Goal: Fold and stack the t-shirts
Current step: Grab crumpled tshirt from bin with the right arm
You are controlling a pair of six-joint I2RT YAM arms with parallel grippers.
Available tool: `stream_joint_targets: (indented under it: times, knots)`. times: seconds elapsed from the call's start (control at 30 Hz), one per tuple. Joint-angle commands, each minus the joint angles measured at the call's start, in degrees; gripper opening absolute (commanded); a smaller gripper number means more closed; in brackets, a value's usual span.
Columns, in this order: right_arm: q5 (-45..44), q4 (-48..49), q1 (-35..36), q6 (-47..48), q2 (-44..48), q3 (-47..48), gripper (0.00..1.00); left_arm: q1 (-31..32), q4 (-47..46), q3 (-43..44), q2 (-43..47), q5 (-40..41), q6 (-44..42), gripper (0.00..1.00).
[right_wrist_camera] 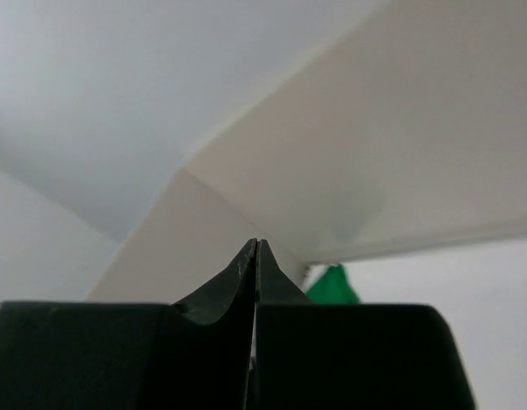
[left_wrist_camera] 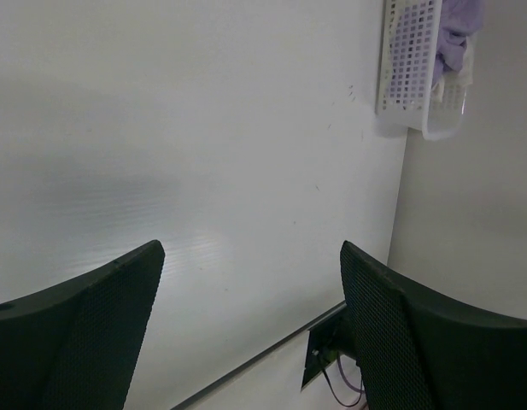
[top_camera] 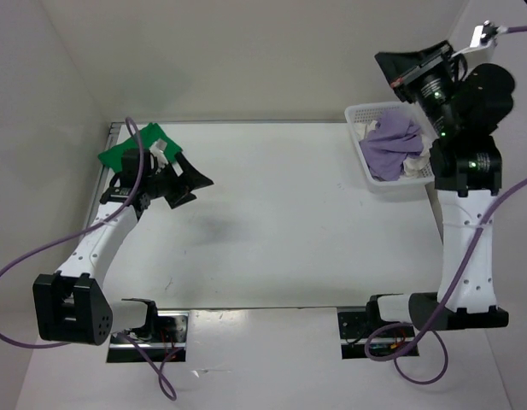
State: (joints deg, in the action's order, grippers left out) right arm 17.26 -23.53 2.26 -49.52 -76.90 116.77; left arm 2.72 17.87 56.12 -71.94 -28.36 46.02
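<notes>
- Left claw (top_camera: 193,188) (left_wrist_camera: 250,256): released, jaws spread wide, nothing between them. It hovers over the left part of the table (top_camera: 289,231), pointed toward the middle. My guess is it waits there for a garment to be laid out.
- Green cloth (top_camera: 133,149) (right_wrist_camera: 334,286): lies at the far left corner, partly hidden behind the left arm. It looks like a shirt set aside as the base of the stack, though I cannot tell whether it is folded.
- Middle of the table: no shirt is spread there, so no fold is in hand yet.
- Basket (top_camera: 359,141) (left_wrist_camera: 408,60): white, perforated, at the far right edge. It holds a crumpled purple t-shirt (top_camera: 393,141) (left_wrist_camera: 458,26) on top, with a bit of white fabric (top_camera: 414,167) beside it.
- Right claw (top_camera: 391,64) (right_wrist_camera: 254,256): clenched, fingers pressed flat together, gripping nothing. It is raised above the basket and faces across toward the left corner.
- Judgement: the task is at an early stage. The likely next move is for the right arm to open and drop onto the purple shirt. The risk is snagging the white piece along with it.
</notes>
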Motion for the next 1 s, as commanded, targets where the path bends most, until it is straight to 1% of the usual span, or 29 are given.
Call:
stream_joint_targets:
  times: [0.0,0.03,0.1,0.17,0.2,0.27,0.3,0.33,0.37,0.4,0.43,0.47,0.5,0.53,0.6,0.67,0.77,0.83,0.87,0.9,0.97]
  knots:
    - [-9.93,-5.74,-3.05,6.8,-4.3,-13.91,0.02,0.09,-2.22,-0.31,0.39,-0.12,-0.13,0.91]
    - [-13.96,-4.87,-4.1,6.8,-4.83,-19.07,0.04,0.09,-1.53,-0.31,0.4,-0.12,-0.14,0.91]
    - [-19.95,-2.76,-6.56,7.5,-6.93,-22.89,0.08,0.09,-0.22,-0.31,0.92,-0.12,-1.54,0.91]
    - [-22.87,-2.22,-9.02,7.51,-10.18,-23.96,0.09,0.09,0.49,-0.83,2.32,-0.12,-2.34,0.91]
    - [-24.71,-2.22,-10.16,6.03,-14.11,-23.96,0.11,0.09,1.02,-1.53,2.33,-0.12,-3.03,0.91]
    - [-28.04,-1.08,-10.7,5.49,-18.0,-23.96,0.14,0.09,1.03,-2.32,3.91,-0.64,-3.74,0.91]
    - [-29.55,-1.08,-10.7,4.96,-21.93,-22.74,0.16,0.09,1.03,-3.2,3.91,-1.17,-3.74,0.91]
    - [-30.78,-1.08,-10.7,4.0,-23.97,-22.03,0.19,0.09,1.03,-3.21,4.52,-1.78,-3.74,0.91]
    - [-33.14,-1.08,-10.7,3.21,-26.08,-21.15,0.27,0.09,1.03,-4.16,4.53,-1.79,-3.74,0.91]
    - [-34.3,-1.78,-10.7,2.24,-30.37,-19.41,0.32,0.09,1.03,-4.17,4.53,-2.74,-3.74,0.91]
    - [-35.44,-3.7,-11.22,1.45,-32.59,-18.17,0.37,0.09,1.03,-4.78,4.53,-3.28,-4.27,0.91]
    - [-36.06,-4.76,-11.23,0.92,-34.78,-16.77,0.44,0.09,1.03,-4.79,4.53,-3.89,-4.27,0.91]
    - [-36.67,-5.38,-11.23,0.91,-38.63,-14.66,0.47,0.09,1.03,-4.79,4.53,-3.9,-4.27,0.92]
    - [-36.68,-5.39,-11.23,-0.65,-40.15,-14.03,0.47,0.09,1.03,-4.79,4.53,-4.51,-4.79,0.92]
    - [-37.3,-6.71,-11.23,-2.24,-42.27,-13.24,0.48,0.09,1.03,-4.79,4.0,-5.21,-4.8,0.92]
    - [-39.92,-6.1,-8.86,-3.74,-43.59,-12.37,0.52,0.09,0.51,-4.79,3.3,-6.53,-4.8,0.92]
    - [-40.55,-10.29,-8.33,-6.81,-47.8,-8.15,0.52,0.09,-0.03,-4.79,2.6,-7.67,-4.8,0.92]
    - [-40.55,-10.84,-7.8,-8.39,-49.48,-7.61,0.52,0.09,-0.03,-4.79,1.89,-7.68,-4.8,0.92]
    - [-40.55,-8.75,-7.8,-8.4,-49.48,-9.09,0.49,0.09,-0.03,-4.79,1.37,-7.68,-5.41,0.92]
    - [-39.15,-6.9,-7.19,-9.01,-48.87,-11.28,0.4,0.09,-0.03,-4.79,1.37,-7.68,-5.41,0.92]
    - [-39.14,-6.18,-7.18,-10.42,-48.87,-11.3,0.28,0.09,-0.55,-4.79,0.76,-8.2,-5.41,0.92]
